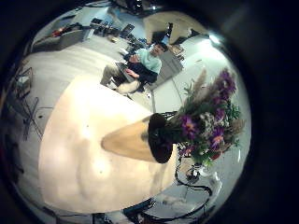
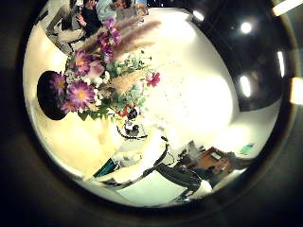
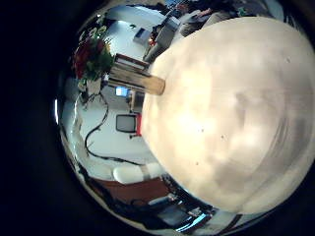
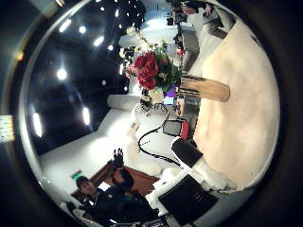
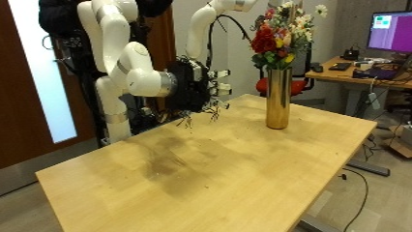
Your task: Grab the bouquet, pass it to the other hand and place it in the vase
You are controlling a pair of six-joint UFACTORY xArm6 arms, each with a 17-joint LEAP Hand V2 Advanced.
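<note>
On the worktop (image 5: 238,179), toward its far side, the vase (image 5: 276,97) stands upright, and the bouquet (image 5: 280,34) is already inside it, stems down in the mouth and flowers spread above the rim. Neither hand touches the bouquet or the vase.

Both hands hang above the worktop beside the vase, apart from it and well apart from each other. The right hand (image 5: 183,92) is on the nearer arm. The left hand (image 5: 219,85) is on the farther arm and is nearer to the vase. The outside view shows only the right hand, dark, with its fingers stretched out, and the palm views show none of their own parts, so I cannot tell whether the left hand is spread or closed. No flower is held in either hand.

The left palm views show the bouquet (image 1: 207,121) large, on top of the vase (image 1: 131,140), so this palm faces the flowers from nearby. In the right palm views the vase (image 3: 138,77) and bouquet (image 3: 94,57) are smaller and farther off.

To my judgement the pick-up, the handover and the placing are done, and the task is at its very end. The next move needs only that both hands go away from the vase, without brushing the flowers or knocking it, because it is tall, narrow and probably easy to tip.
</note>
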